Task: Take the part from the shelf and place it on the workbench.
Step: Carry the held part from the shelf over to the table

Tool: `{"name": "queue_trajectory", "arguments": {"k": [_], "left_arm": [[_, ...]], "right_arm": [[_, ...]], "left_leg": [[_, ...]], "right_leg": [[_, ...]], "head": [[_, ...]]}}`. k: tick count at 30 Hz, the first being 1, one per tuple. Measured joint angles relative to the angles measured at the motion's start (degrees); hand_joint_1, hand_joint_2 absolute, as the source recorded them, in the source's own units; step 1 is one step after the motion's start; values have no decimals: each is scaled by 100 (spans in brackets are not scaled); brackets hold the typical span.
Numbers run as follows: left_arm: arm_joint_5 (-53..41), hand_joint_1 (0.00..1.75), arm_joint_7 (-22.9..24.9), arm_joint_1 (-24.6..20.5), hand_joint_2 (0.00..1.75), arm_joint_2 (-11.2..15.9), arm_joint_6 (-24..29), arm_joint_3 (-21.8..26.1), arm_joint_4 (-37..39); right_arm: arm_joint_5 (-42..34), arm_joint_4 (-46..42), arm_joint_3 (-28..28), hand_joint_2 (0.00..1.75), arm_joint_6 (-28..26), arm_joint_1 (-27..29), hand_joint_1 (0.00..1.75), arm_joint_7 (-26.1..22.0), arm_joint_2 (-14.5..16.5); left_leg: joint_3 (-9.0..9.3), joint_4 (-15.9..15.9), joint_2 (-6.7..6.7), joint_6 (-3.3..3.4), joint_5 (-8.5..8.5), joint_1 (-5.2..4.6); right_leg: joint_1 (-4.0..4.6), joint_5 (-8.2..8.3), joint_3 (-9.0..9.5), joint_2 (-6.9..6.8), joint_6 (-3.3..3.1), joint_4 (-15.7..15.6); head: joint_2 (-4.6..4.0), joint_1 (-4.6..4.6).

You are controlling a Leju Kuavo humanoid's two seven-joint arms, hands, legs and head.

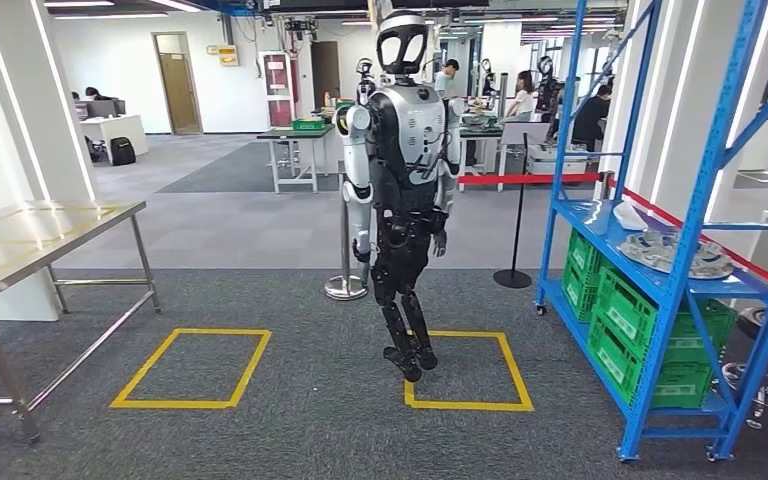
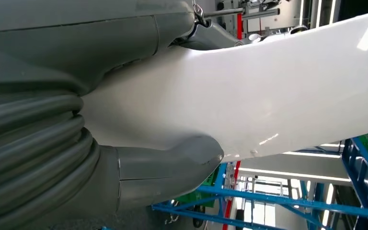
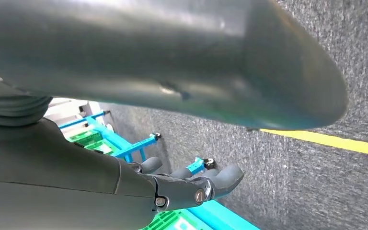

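The grey metal part point(image 1: 675, 252) lies on the upper level of the blue shelf point(image 1: 660, 290) at the right of the head view, with a white piece point(image 1: 628, 215) behind it. The steel workbench point(image 1: 30, 235) stands at the far left, its top bare. My right hand point(image 3: 124, 177) hangs above the carpet, its dark fingers point(image 3: 211, 184) loosely out and apart from the thumb point(image 3: 220, 67), holding nothing. My left hand point(image 2: 52, 120) lies against a white curved surface point(image 2: 268, 91). Its thumb point(image 2: 172, 167) shows, and so does a grey finger at the surface's upper edge.
A humanoid robot point(image 1: 405, 180) stands on the grey carpet by two yellow floor squares point(image 1: 192, 368). Green crates point(image 1: 650, 330) fill the shelf's lower levels. A post with a red barrier belt point(image 1: 515, 200) stands behind. People sit at desks far back.
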Motion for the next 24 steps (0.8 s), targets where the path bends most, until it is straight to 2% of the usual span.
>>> {"name": "queue_trajectory", "arguments": {"k": [1, 2, 4, 5, 6, 7, 8, 9, 10, 12, 13, 14, 16, 17, 18, 20, 21, 22, 23, 24], "left_arm": [[1, 175, 9, -7, 175, -7, -1, -9, 9], [1, 175, 16, -14, 175, -19, -1, -21, 19], [-16, 175, 36, -70, 175, -51, 1, -47, 40], [-35, 175, 49, -106, 175, -78, 15, -63, 56], [-61, 175, 66, -138, 175, -105, 33, -78, 74], [-84, 175, 79, -155, 175, -135, 59, -95, 93], [-105, 175, 94, -164, 175, -162, 88, -113, 115], [-123, 175, 105, -175, 175, -183, 107, -130, 133], [-137, 175, 114, -192, 175, -201, 127, -151, 151], [-162, 175, 120, -241, 175, -216, 157, -192, 187], [-171, 175, 115, -263, 175, -217, 170, -209, 205], [-176, 175, 103, -277, 175, -215, 178, -220, 222], [-178, 175, 72, -280, 175, -195, 182, -228, 256], [-176, 175, 56, -276, 175, -180, 182, -230, 274], [-174, 175, 47, -282, 175, -163, 182, -231, 292], [-170, 175, 35, -302, 175, -145, 182, -239, 327], [-169, 175, 32, -309, 175, -142, 182, -248, 347], [-168, 175, 31, -308, 175, -142, 182, -259, 368], [-168, 175, 32, -304, 175, -141, 182, -270, 390], [-168, 175, 31, -302, 175, -139, 182, -278, 409]], "right_arm": [[1, -1, 0, 0, 2, -2, 0, 3, -1], [4, -1, -1, 0, 4, -7, 0, 9, -1], [16, -2, -2, 0, 7, -14, 0, 4, -3], [31, -2, -2, 0, 7, -9, 0, -9, -9], [45, -2, -2, 0, 7, 5, 0, -26, -14], [57, -2, -2, 0, 8, 22, 0, -30, -18], [69, -2, -2, 0, 10, 36, 0, -25, -22], [75, -2, -2, 0, 11, 43, 0, -10, -23], [83, -2, -2, 0, 11, 45, 0, 5, -24], [99, -1, -2, 0, 8, 39, 0, 1, -24], [103, -1, -2, 0, 7, 36, 0, -24, -22], [103, 0, -2, 0, 7, 31, 0, -54, -19], [99, 0, -2, 0, 7, 13, 0, -79, -10], [96, -1, -2, 0, 6, 1, 0, -72, -5], [93, -1, -2, 0, 6, -6, 0, -60, -1], [89, -2, -2, 0, 6, 0, 0, -55, 2], [87, -2, -2, 0, 6, 12, 0, -55, 2], [87, -2, -2, 0, 6, 21, 0, -55, 2], [87, -2, -2, 0, 6, 27, 0, -54, 3], [87, -2, -2, 0, 6, 28, 0, -54, 4]], "left_leg": [[8, -22, -79, 30, 18, 16], [20, -48, -153, 61, 35, 32], [63, -94, -286, 120, 72, 79], [61, -95, -356, 136, 77, 83], [53, -92, -433, 148, 82, 90], [47, -87, -517, 151, 82, 93], [43, -78, -606, 152, 81, 95], [42, -66, -689, 147, 78, 99], [41, -49, -773, 134, 72, 106], [19, 4, -932, 74, 48, 113], [-4, 23, -1003, 35, 38, 110], [-36, 26, -1067, -7, 35, 107], [-76, -3, -1176, -81, 53, 114], [-93, 11, -1136, -111, 44, 113], [-135, 109, -1011, -137, -24, 106], [-378, 640, -627, -176, -336, 94], [-563, 1027, -495, -189, -528, 98], [-726, 1363, -432, -194, -658, 104], [-813, 1546, -407, -189, -687, 105], [-793, 1515, -394, -173, -607, 103]], "right_leg": [[-4, -15, 13, -50, 30, -3], [-13, -45, 19, 5, 63, 23], [-34, -242, -110, 327, 110, 342], [-42, -407, -280, 533, 122, 692], [-44, -569, -495, 655, 130, 1094], [-44, -657, -687, 714, 136, 1419], [-45, -648, -810, 745, 139, 1588], [-48, -513, -806, 760, 139, 1496], [-55, -297, -690, 795, 140, 1187], [-88, 34, -370, 1027, 152, 424], [-98, 103, -267, 1109, 150, 183], [-98, 104, -225, 1157, 136, 79], [-89, 106, -210, 1027, 63, 63], [-92, 116, -194, 964, 20, 48], [-97, 125, -178, 895, -22, 32], [-82, 129, -159, 752, -79, 14], [-66, 120, -157, 672, -100, 15], [-49, 108, -155, 588, -113, 16], [-34, 95, -147, 505, -124, 17], [-21, 80, -133, 423, -132, 17]], "head": [[0, 3], [0, 4], [0, 12], [0, 23], [0, 32], [0, 41], [0, 47], [0, 48], [0, 49], [0, 52], [0, 50], [0, 48], [0, 39], [0, 34], [0, 22], [0, 2], [0, -4], [0, -5], [0, -6], [0, -8]]}}
